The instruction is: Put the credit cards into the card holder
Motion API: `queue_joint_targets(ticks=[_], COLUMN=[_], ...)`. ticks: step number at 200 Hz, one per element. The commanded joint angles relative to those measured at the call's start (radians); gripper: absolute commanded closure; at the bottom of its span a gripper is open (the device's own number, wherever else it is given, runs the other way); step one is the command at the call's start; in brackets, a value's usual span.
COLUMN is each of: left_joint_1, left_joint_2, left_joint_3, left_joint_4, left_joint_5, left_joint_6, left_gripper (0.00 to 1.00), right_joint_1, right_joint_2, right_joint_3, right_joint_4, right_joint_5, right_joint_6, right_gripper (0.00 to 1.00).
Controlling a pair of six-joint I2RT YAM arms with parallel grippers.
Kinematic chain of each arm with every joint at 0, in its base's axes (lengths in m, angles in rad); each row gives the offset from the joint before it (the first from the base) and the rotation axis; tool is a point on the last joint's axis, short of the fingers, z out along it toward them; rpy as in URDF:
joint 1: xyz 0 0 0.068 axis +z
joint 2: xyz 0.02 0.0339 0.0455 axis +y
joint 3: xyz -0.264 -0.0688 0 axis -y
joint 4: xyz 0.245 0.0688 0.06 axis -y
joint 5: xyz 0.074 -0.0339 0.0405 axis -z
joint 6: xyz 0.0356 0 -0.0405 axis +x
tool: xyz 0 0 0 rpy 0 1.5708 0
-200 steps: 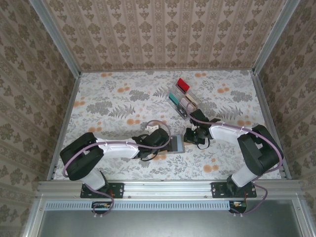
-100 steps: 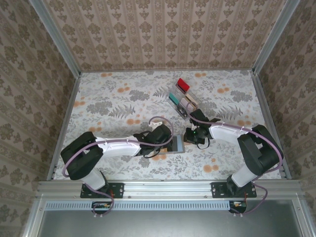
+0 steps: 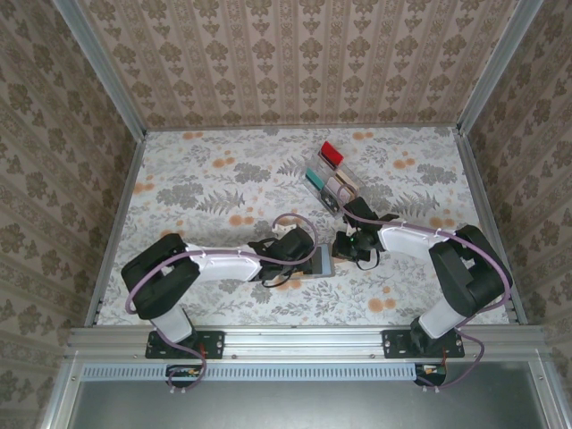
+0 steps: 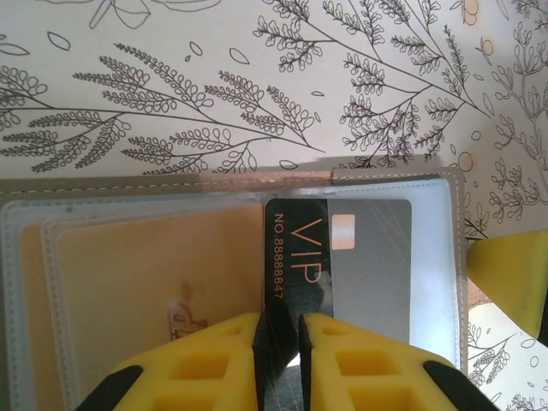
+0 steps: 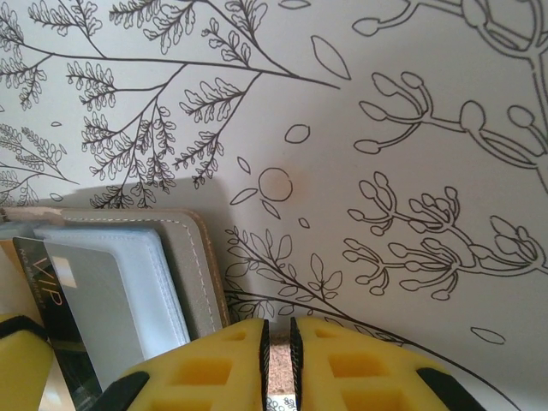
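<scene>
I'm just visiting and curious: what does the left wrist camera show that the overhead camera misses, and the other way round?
Left wrist: close enough to read the VIP lettering on the black card beneath the left claw, partly inside a clear pocket. Overhead: the left arm and right arm, plus the clear rack holding a red card and a teal card. Both: the card holder on the flowery table.

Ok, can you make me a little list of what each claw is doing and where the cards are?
left claw: slightly open over the black VIP card
black VIP card: partly slid into a clear pocket of the card holder
right claw: seems to pinch the card holder's edge
other cards: red card and teal card stand in the clear rack
</scene>
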Motion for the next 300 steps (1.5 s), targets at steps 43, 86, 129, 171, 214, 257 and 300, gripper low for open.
queue_joint_targets(ticks=[43, 86, 129, 171, 214, 257, 300], left_joint_1=[-0.002, -0.001, 0.001, 0.004, 0.019, 0.059, 0.180], left_joint_2=[0.049, 0.064, 0.060, 0.000, -0.084, -0.190, -0.227], left_joint_3=[0.041, 0.053, 0.038, 0.020, -0.015, 0.006, -0.093], left_joint_4=[0.027, 0.068, 0.086, -0.055, -0.041, -0.127, -0.074], left_joint_5=[0.065, 0.098, 0.106, 0.005, 0.005, 0.011, 0.129], left_joint_6=[0.028, 0.042, 0.037, 0.005, 0.066, 0.103, 0.057], left_gripper=[0.80, 0.80, 0.78, 0.74, 0.64, 0.46, 0.36], right_joint_1=[-0.001, -0.001, -0.001, -0.001, -0.001, -0.001, 0.000], right_joint_2=[0.027, 0.030, 0.028, 0.028, 0.027, 0.015, 0.030], right_joint_3=[0.004, 0.001, 0.004, 0.008, 0.014, 0.032, 0.039], right_joint_4=[-0.009, -0.009, -0.010, -0.034, -0.042, -0.039, -0.048], right_joint_5=[-0.020, -0.021, -0.018, 0.025, 0.026, 0.007, 0.006], right_joint_6=[-0.007, -0.006, -0.006, -0.008, -0.018, -0.021, -0.019], right_gripper=[0.82, 0.82, 0.82, 0.82, 0.82, 0.82, 0.82])
